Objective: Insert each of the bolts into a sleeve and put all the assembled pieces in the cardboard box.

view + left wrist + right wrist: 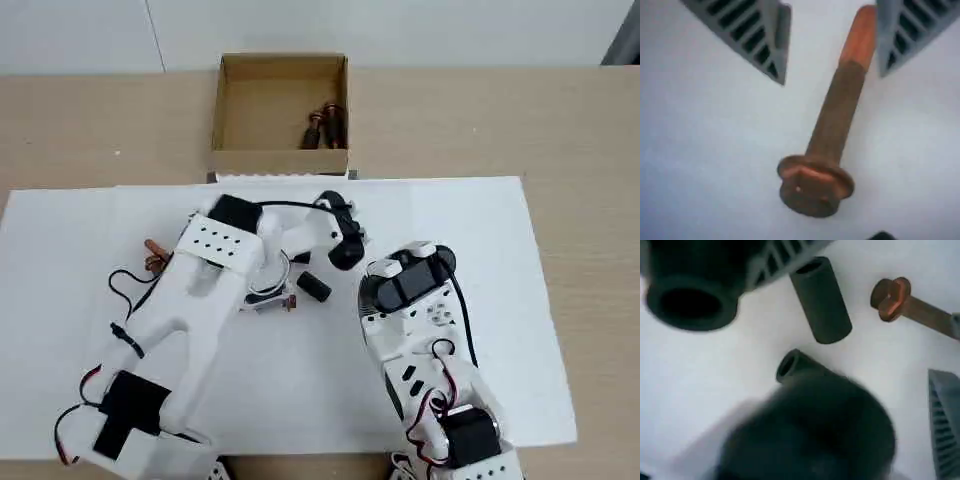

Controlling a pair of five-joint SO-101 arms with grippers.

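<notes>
Left gripper [832, 75]: jaws spread, straddling a coppery flanged metal bolt [832, 125] that lies on the white paper sheet [705, 150], not pinched. Right gripper [338, 232]: clenched on a black cylindrical sleeve [690, 300]. A loose sleeve [820, 300] lies near it. The far cardboard box [228, 110] holds assembled pieces [325, 127]. A spare bolt [153, 250] lies at left. Judged partway done.

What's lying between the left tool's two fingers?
A copper-coloured bolt, lying on white paper inside the open left tool, as the left wrist view shows.
</notes>
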